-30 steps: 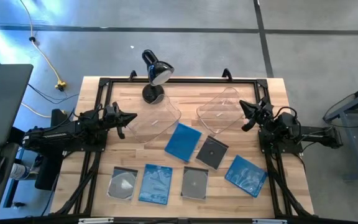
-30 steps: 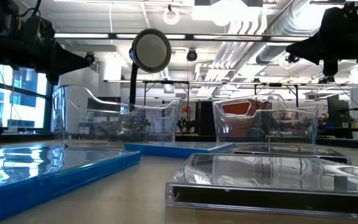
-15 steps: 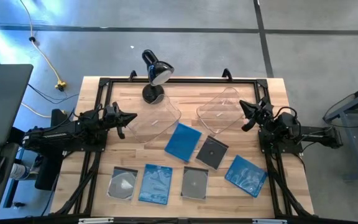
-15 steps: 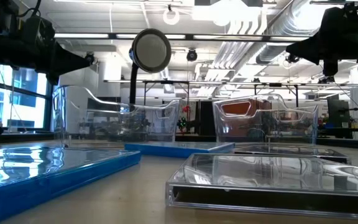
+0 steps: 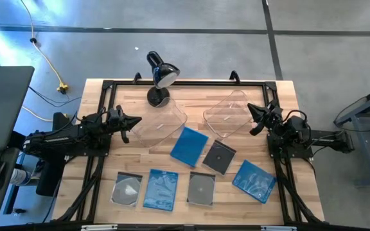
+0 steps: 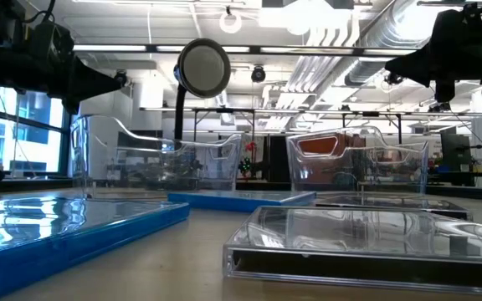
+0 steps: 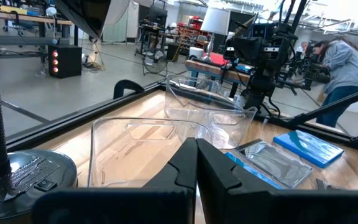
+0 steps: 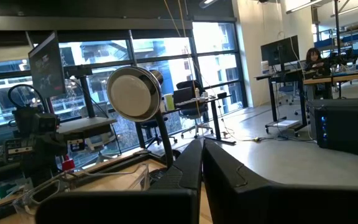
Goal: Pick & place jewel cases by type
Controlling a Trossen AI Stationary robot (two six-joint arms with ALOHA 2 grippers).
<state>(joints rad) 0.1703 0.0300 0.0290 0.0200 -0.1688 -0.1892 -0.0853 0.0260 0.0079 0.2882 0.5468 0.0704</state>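
No sorting is yet under way: the left gripper (image 5: 135, 120) and right gripper (image 5: 252, 110) hang closed and empty beside the two clear bins (image 5: 227, 113), the jewel cases (image 5: 189, 145) lie in front of those bins, so next a gripper must open over one case.

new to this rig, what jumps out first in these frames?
The jewel cases spread flat over the table's near half, three bright blue and three dark with discs showing. Behind them two clear bins stand empty, with a black desk lamp at the far edge. Both arms wait at the sides, left gripper and right gripper with jaws shut.
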